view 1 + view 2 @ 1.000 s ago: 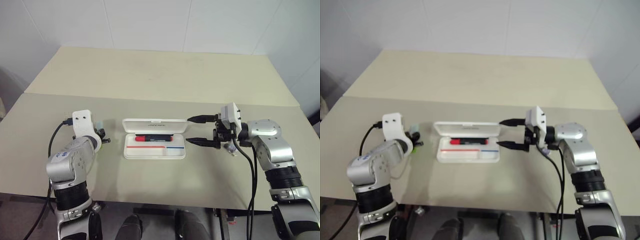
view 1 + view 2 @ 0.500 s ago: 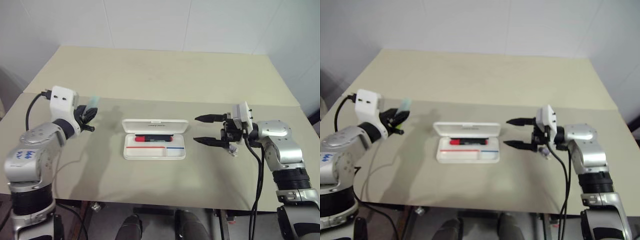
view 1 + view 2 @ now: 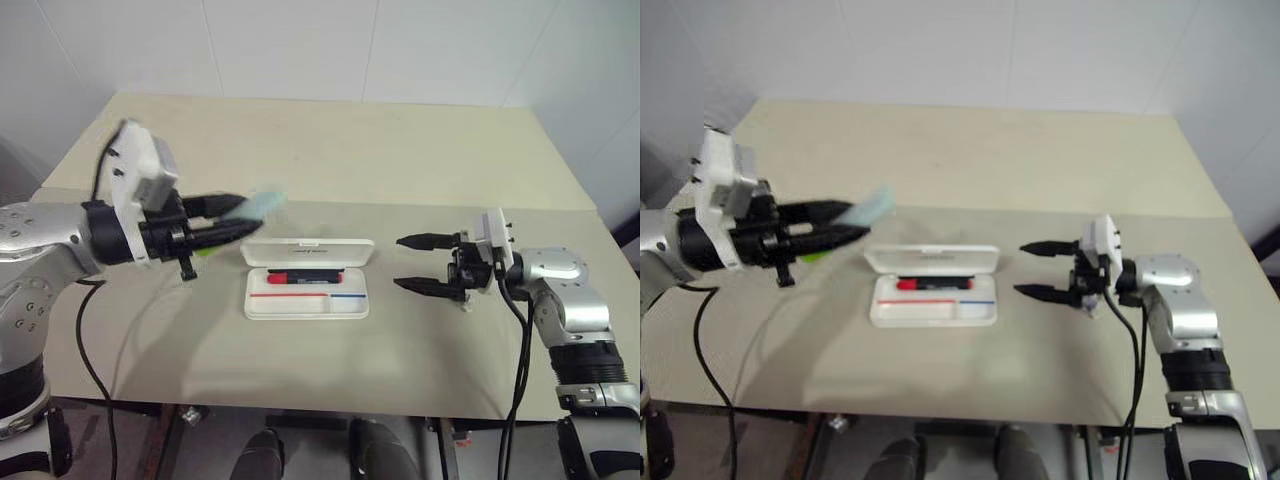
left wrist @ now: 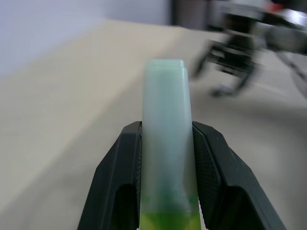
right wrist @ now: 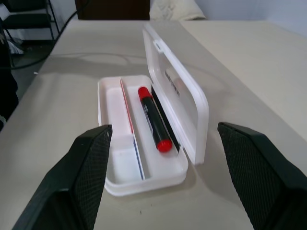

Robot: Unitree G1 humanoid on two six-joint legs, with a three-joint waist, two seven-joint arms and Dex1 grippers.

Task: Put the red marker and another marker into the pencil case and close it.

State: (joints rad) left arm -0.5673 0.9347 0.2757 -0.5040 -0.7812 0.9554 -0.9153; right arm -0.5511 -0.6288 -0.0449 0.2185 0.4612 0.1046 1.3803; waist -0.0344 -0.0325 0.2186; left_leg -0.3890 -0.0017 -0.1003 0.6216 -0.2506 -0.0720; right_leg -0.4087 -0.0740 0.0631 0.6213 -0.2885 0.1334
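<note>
**Green marker held aloft at left; case open with red marker inside**

Left eye view: the left gripper (image 3: pixel 222 222) sits left of centre, raised above the table (image 3: pixel 330 150), its fingers closed on the green marker (image 3: pixel 258 204). The marker's pale end sticks out past the fingertips, long axis running toward the right and slightly up in the frame, its tip just above and left of the case (image 3: pixel 308 279). The case lies at the centre, lid open and leaning back toward the top of the frame. The red marker (image 3: pixel 305 277) lies inside along the back compartment, long axis left to right, red end at the left. The right gripper (image 3: pixel 418 263) is at centre right, just beside the case's right end but apart from it, fingers spread wide and holding nothing, pointing left at the case.

Right eye view: the same layout, with the left gripper (image 3: pixel 830 233) and green marker (image 3: pixel 872 205) in the left half.

Left wrist view: the green marker (image 4: pixel 166 134) stands up the middle of the frame, pinched between the two black fingers (image 4: pixel 120 177), its pale end away from the camera and bright green at the bottom edge.

Right wrist view: the case (image 5: pixel 144 158) fills the centre between the two wide-set fingers (image 5: pixel 91 167), lid standing at the right. The red marker (image 5: pixel 153 117) lies lengthwise beside the lid, with red at both ends and black between.
</note>
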